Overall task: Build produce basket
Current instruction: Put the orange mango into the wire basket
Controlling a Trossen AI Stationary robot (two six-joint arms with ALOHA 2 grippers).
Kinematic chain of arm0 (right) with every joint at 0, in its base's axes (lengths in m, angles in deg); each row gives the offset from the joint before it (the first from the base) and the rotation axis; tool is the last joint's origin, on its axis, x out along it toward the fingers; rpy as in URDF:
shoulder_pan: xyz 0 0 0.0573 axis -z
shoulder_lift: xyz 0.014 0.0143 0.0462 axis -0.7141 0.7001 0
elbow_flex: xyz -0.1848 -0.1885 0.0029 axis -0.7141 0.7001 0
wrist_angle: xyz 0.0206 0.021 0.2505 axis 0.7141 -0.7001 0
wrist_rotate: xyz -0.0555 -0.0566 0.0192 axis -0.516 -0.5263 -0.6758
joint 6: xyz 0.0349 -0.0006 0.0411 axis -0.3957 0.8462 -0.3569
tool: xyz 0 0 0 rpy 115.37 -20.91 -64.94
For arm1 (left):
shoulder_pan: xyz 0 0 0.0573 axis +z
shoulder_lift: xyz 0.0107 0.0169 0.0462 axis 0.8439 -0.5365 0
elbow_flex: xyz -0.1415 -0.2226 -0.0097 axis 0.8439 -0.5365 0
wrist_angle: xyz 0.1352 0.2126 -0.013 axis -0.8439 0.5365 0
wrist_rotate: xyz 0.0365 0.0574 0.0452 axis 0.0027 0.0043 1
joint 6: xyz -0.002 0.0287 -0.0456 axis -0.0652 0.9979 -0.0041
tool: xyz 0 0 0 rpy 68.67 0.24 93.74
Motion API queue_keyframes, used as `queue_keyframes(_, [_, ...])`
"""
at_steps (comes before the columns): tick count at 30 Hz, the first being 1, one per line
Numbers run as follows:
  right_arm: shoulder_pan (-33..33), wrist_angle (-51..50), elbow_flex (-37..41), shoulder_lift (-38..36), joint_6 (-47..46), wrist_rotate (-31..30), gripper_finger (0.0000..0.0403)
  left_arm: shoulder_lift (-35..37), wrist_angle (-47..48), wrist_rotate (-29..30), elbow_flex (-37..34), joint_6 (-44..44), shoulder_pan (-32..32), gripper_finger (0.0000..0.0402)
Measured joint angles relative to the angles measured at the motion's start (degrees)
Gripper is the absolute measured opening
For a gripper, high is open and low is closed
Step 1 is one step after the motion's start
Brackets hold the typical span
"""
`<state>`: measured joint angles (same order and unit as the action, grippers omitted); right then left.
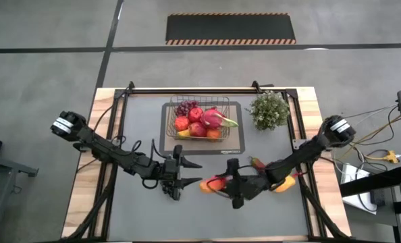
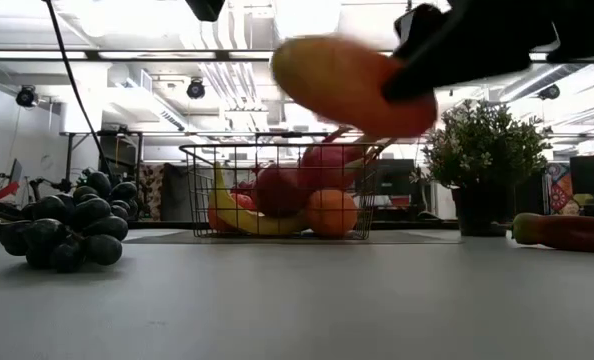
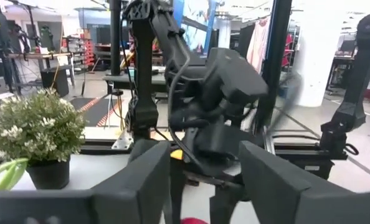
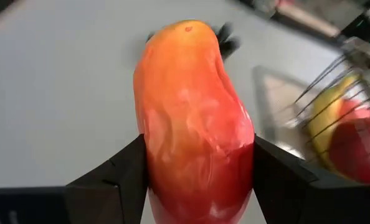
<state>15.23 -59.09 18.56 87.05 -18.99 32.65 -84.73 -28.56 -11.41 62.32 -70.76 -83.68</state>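
Mango (image 4: 194, 124) fills right pincer (image 4: 197, 168), hiding little of basket (image 4: 353, 81).

Grey table (image 1: 119, 209), grapes (image 2: 69, 232), tray (image 1: 235, 147)

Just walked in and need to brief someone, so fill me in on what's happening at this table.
The right gripper is shut on a mango and holds it above the table, in front of the wire basket. The basket already has several fruits in it. The left gripper hangs open nearby, holding nothing. A bunch of dark grapes and another mango lie on the table outside the basket, and a potted plant stands beside it.
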Motion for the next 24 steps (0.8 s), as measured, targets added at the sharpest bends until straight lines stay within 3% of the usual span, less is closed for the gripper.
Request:
queue_keyframes(8, [2.12,29.20,12.40,-7.38,4.94,-0.16,0.0217,0.25,0.90,0.39,-1.24,1.90,0.02,0.0266])
queue_keyframes(15, [2.59,54.15,20.34,-4.37,10.09,0.13,0.0217,-1.90,-4.08,0.42,-1.88,2.64,0.42,0.0276])
queue_keyframes(19, [3.21,61.86,21.06,-1.84,14.21,0.17,0.0217,-5.33,-9.27,0.61,-1.44,4.09,0.68,0.0276])
queue_keyframes(24, [3.94,62.78,19.73,-0.55,16.10,0.24,0.0217,-10.61,-18.79,0.66,-0.76,6.08,1.10,0.0276])
